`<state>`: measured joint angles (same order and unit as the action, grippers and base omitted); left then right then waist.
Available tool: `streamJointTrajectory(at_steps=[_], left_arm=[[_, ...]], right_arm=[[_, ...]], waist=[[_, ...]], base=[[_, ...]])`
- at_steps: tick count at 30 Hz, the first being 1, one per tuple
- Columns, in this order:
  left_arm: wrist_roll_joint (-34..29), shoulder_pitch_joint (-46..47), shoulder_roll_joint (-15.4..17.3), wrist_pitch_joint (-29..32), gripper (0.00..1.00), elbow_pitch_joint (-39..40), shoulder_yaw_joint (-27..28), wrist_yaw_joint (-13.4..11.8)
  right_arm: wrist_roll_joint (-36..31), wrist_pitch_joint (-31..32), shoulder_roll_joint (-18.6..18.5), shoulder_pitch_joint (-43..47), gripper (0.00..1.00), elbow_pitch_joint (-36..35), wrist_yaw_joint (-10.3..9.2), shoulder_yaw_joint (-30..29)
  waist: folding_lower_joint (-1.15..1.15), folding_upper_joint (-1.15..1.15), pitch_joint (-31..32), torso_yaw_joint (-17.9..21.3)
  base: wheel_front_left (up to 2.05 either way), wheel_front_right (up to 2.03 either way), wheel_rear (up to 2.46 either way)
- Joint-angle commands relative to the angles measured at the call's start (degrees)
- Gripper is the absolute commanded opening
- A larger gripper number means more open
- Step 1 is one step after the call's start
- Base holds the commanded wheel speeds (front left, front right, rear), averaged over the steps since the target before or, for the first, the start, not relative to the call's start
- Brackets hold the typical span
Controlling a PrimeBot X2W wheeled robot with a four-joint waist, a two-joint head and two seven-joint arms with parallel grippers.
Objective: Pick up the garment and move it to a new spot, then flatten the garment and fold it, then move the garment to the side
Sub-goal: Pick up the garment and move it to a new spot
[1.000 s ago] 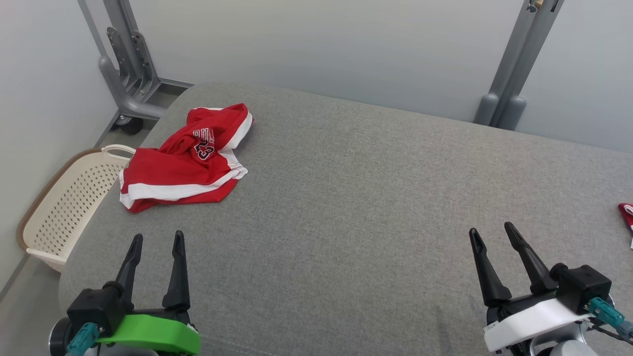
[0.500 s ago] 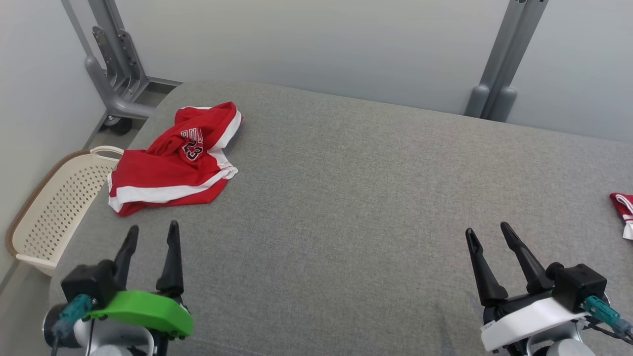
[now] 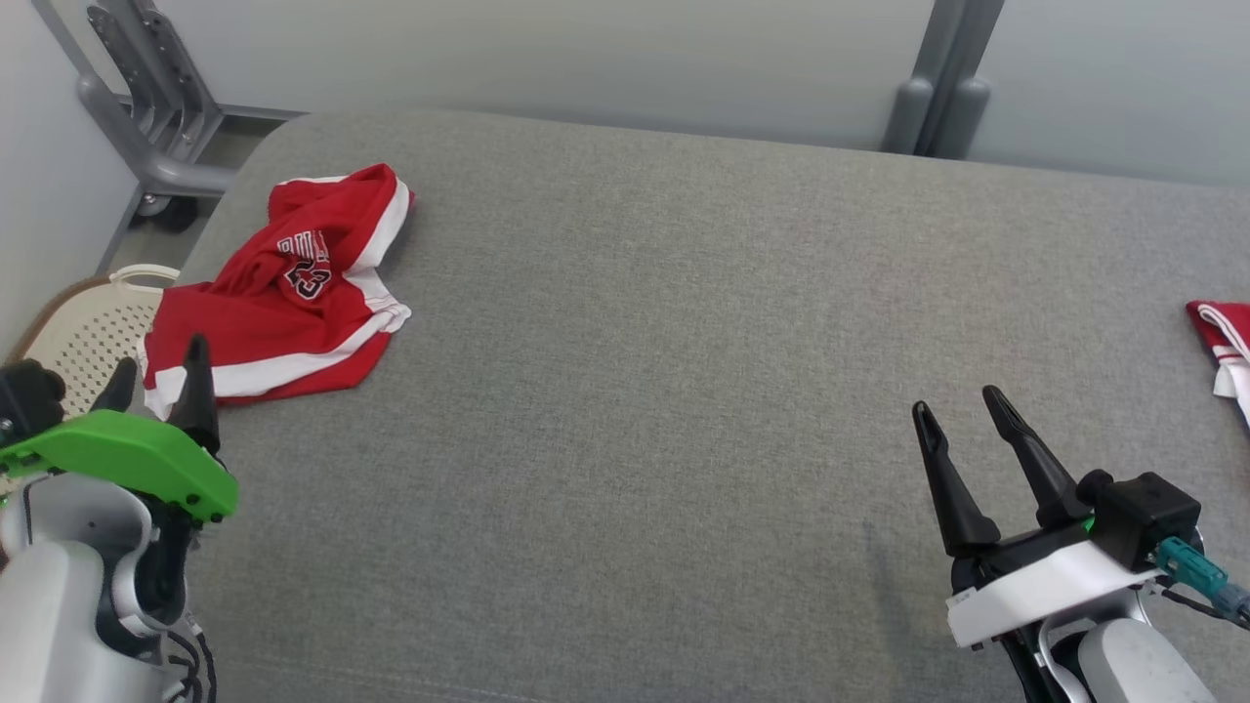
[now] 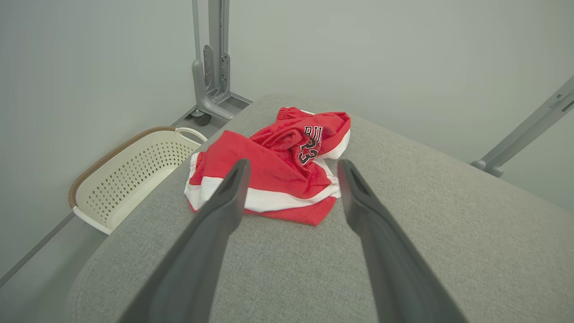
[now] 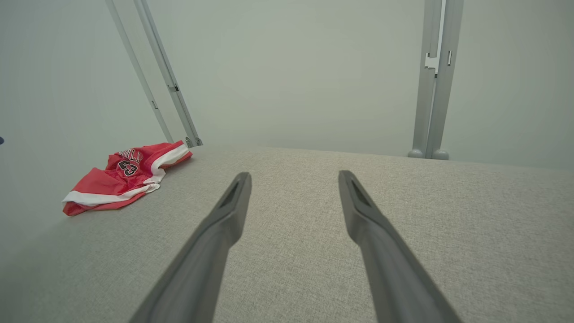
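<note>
**Garment untouched at the far left corner, every step yet to do**

The red garment [image 3: 283, 293] with white bands lies crumpled near the far left corner of the grey bench [image 3: 635, 391]. It is close to the edge, beside which a cream basket [image 3: 88, 322] stands lower down. My left pincer [image 3: 159, 371] hovers wide and empty, pointing at the near hem. My right pincer [image 3: 955, 402] is wide and empty too, well apart from the garment over bare bench.

As I judge it, nothing is done. Lifting, moving, flattening, folding and setting aside are all left, and the first grasp is the step in hand.

The bunching hides how the layers lie and which edges are hems. The lettering above the number is folded over. I cannot tell how high my left fingertips are above the cloth. A second red-and-white cloth [image 3: 1221, 342] is cut off at the head view's right edge, and I cannot tell what it is.
</note>
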<state>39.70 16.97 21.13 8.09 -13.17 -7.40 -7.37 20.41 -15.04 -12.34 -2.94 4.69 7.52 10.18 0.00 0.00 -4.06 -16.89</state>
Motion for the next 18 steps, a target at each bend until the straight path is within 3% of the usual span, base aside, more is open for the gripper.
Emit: streamJointTrajectory(at_steps=[1,10,18], left_arm=[[1.16,2.15,0.83,0.83,1.00,-1.39,0.78,0.68],[5.71,13.69,4.51,9.19,1.00,-13.53,2.66,3.20],[6.87,22.67,6.88,13.61,1.00,-25.19,3.02,3.62]], right_arm=[[0.15,-0.12,-0.53,-1.09,1.00,-0.03,-0.06,0.14],[0.60,-0.14,-1.67,-5.12,1.00,-0.23,-0.06,1.21],[1.01,-0.14,-2.61,-9.36,1.00,-0.35,-0.06,2.73]], waist=[[0.00,0.00,-3.63,2.56],[0.00,0.00,-10.12,5.51],[0.00,0.00,-15.30,8.61]], base=[[0.00,0.00,0.00],[0.00,0.00,0.00],[0.00,0.00,0.00]])
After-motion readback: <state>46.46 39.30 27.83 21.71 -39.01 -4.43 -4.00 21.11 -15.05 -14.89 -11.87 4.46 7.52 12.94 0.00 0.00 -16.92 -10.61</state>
